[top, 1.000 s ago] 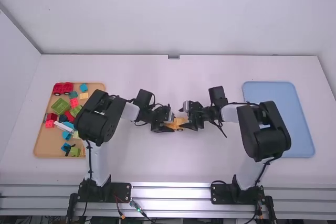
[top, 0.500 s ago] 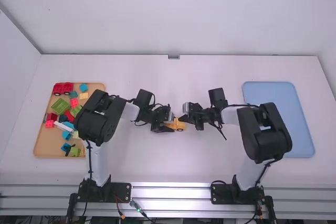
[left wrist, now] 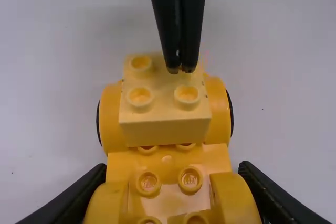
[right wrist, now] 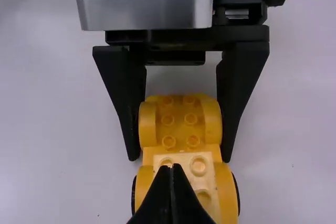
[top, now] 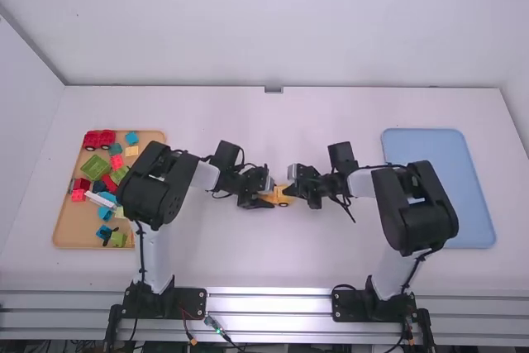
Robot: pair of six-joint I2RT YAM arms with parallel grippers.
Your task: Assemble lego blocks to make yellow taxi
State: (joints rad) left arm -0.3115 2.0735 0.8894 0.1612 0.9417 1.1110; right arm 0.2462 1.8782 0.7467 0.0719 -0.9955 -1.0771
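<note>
In the high view, my left gripper (top: 263, 195) holds one end of the yellow car base (top: 283, 200) mid-table, and my right gripper (top: 291, 190) is at its other end. In the left wrist view, my left gripper (left wrist: 172, 203) is shut on the sides of the yellow car base (left wrist: 218, 156); a pale yellow block (left wrist: 164, 129) sits on the far part between the wheels. My right gripper (right wrist: 171, 169) is shut with its tips together over that pale yellow block (right wrist: 181, 159) in the right wrist view, pressed at one stud or just above; which, I cannot tell.
A wooden tray (top: 62, 233) with several loose coloured blocks lies at the left, with a red wheeled piece (top: 99, 140) in its far corner. At the right lies a blue tray (top: 446, 188). The left forearm partly covers the wooden tray.
From one second ago, my right gripper has shut over the right end of the car, moving only slightly. The left arm has stayed still.
</note>
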